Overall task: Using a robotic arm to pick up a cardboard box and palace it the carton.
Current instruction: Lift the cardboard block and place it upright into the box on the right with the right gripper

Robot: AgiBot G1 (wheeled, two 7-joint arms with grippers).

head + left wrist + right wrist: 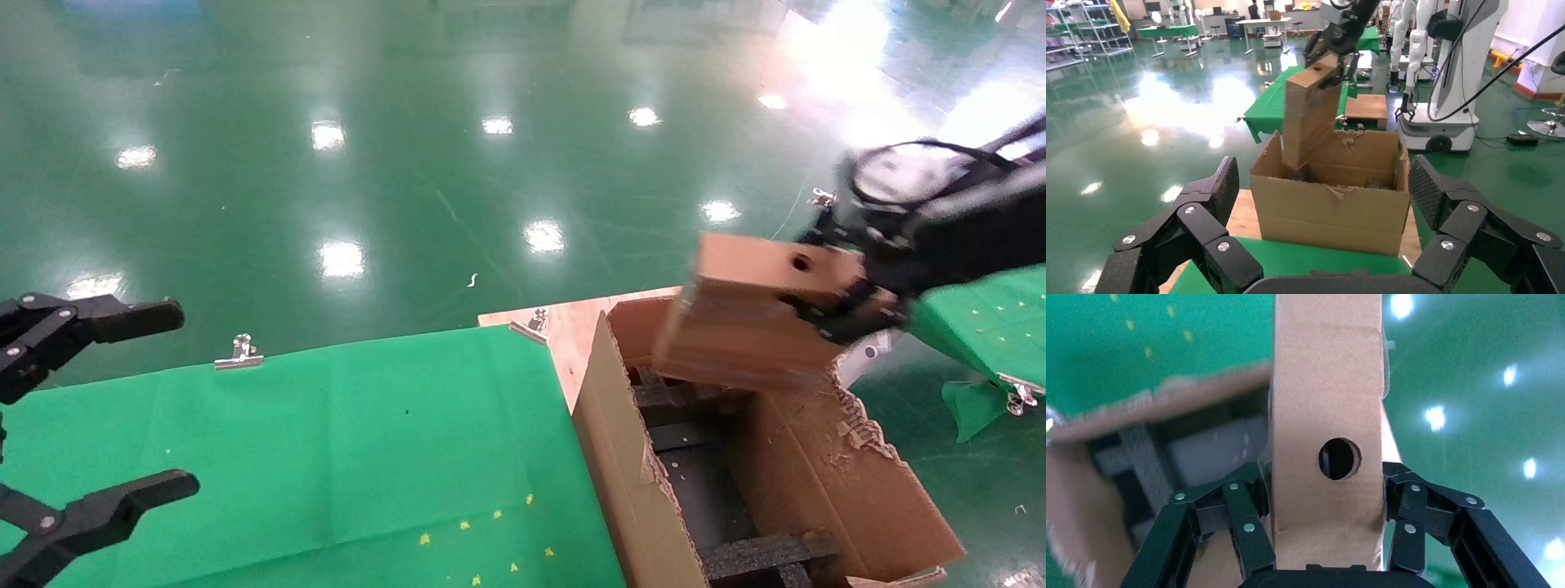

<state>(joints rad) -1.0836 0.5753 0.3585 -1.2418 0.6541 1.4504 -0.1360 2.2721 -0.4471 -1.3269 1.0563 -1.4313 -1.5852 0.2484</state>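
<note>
My right gripper (850, 306) is shut on the small brown cardboard box (752, 314), which has a round hole (801, 263) in its narrow face. The box hangs tilted over the far end of the large carton (621, 465), its lower end dipping just inside. In the right wrist view the box (1327, 416) sits clamped between both fingers, with black foam inserts (1138, 459) below. The left wrist view shows the box (1310, 113) above the carton (1333, 208). My left gripper (98, 408) is open and empty over the green cloth at far left.
Black foam inserts (703, 457) line the carton, whose flaps are ragged (858, 416). It stands on a wooden board (564, 327) beside the green-clothed table (327, 457), held by metal clips (239, 353). A second green table (989, 318) is at right. Shiny green floor surrounds everything.
</note>
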